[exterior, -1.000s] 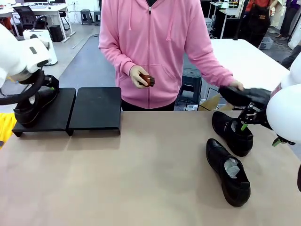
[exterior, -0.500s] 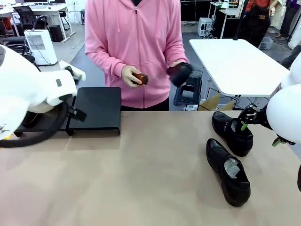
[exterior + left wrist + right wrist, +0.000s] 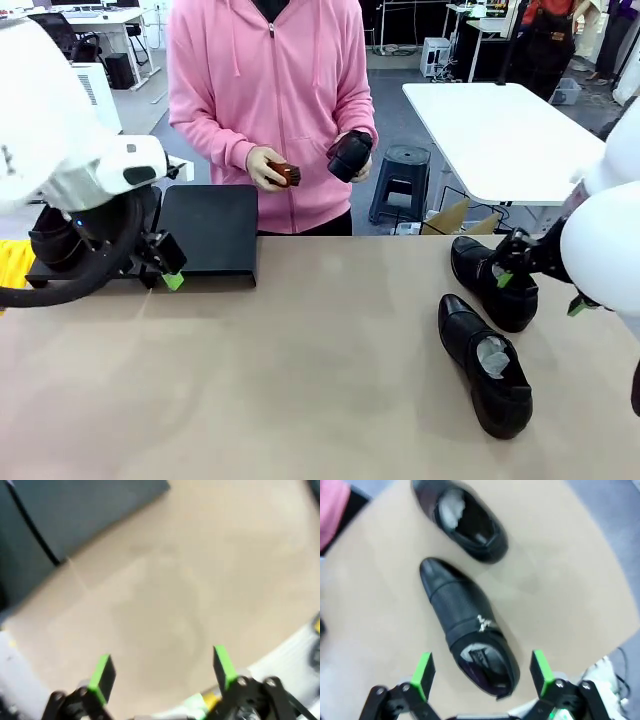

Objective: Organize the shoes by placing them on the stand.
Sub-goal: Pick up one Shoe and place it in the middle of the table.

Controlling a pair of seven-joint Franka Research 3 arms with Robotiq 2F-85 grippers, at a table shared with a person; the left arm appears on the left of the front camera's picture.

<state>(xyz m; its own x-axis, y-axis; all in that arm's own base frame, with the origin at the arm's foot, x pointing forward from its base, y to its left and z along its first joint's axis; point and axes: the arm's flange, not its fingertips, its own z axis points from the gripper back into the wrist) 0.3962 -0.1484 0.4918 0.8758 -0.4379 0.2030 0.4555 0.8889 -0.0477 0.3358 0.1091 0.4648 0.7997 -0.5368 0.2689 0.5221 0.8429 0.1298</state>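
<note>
Two glossy black shoes lie on the table at the right: the near shoe (image 3: 487, 365) (image 3: 465, 625) and the far shoe (image 3: 495, 280) (image 3: 465, 520), both with white paper inside. My right gripper (image 3: 535, 287) (image 3: 480, 669) hangs open above the near shoe. A third shoe (image 3: 52, 240) sits on the left platform of the stand, partly hidden by my left arm. The stand's right platform (image 3: 210, 228) (image 3: 75, 515) is bare. Just in front of the stand, my left gripper (image 3: 165, 274) (image 3: 162, 669) is open over bare table. The person holds another shoe (image 3: 350, 155).
The person in a pink hoodie stands at the far edge, a brown brush (image 3: 285, 175) in one hand. The tan tabletop (image 3: 300, 380) is free in the middle. A white table (image 3: 500, 130) stands behind on the right.
My left arm has pulled back from the left platform, leaving a shoe on it, and swung toward the table's middle. The person lifted a shoe from the right to waist height.
</note>
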